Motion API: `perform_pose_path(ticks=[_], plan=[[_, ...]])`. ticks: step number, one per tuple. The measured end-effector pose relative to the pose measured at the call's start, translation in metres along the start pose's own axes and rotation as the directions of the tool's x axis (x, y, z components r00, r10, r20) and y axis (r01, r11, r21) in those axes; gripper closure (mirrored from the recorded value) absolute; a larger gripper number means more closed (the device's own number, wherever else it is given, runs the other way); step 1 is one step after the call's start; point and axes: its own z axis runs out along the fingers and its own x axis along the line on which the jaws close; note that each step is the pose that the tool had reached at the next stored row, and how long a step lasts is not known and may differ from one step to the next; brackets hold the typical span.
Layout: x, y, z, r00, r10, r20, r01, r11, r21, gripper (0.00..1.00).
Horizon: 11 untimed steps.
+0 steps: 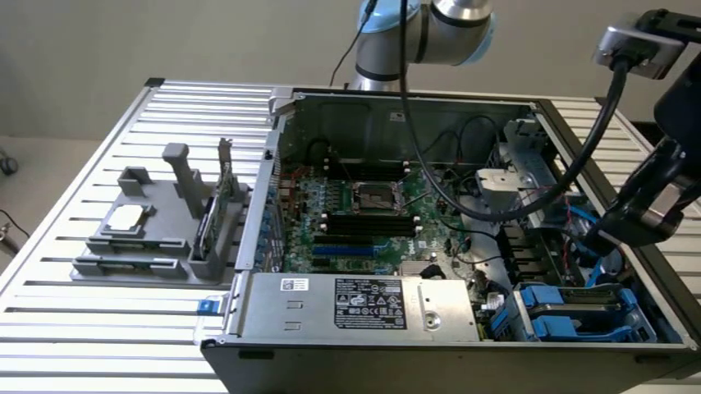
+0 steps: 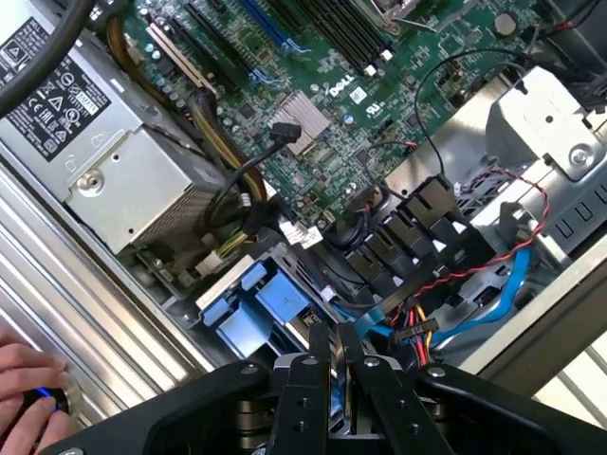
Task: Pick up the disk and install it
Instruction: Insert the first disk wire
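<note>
- One slatted metal bench point(image 1: 66, 271) stands before a plain pale wall and carries one open computer case point(image 1: 646, 279), lying on its side.
- One tool point(image 2: 334, 330) hangs over the corner of the case at the exterior view's right. Its two fingers point(image 2: 322, 353) stand narrow, with only a thin slit between them, and the disk is held there.
- The disk point(image 2: 254, 305) is held above the case, and the blue carrier sits inside the case in the drive bay just beneath the tool, apart from the fingers.
- One bundle of red, yellow and black wires point(image 2: 417, 332) and one blue cable point(image 2: 507, 280) lie near the carrier.
- One silver power supply point(image 2: 114, 175) with one black label is just beside the drive bay.
- One green mainboard point(image 2: 313, 57) fills the floor of the case.
- One hand point(image 2: 27, 398) rests on the bench slats outside the case.
- At the exterior view's left, well apart, one grey holder point(image 1: 153, 246) keeps one square silver chip point(image 1: 126, 216) and one upright green card point(image 1: 226, 193).
</note>
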Motion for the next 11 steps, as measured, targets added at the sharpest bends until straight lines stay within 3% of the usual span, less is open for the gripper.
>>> perform_pose_path(ticks=[6,11], plan=[[0.0,0.0,0.0001,0.9955,0.094,0.0041,-0.094,0.9955,0.0,0.82],[0.0,0.0,0.0003,0.9844,0.176,0.0075,-0.176,0.9845,-0.0003,0.82]])
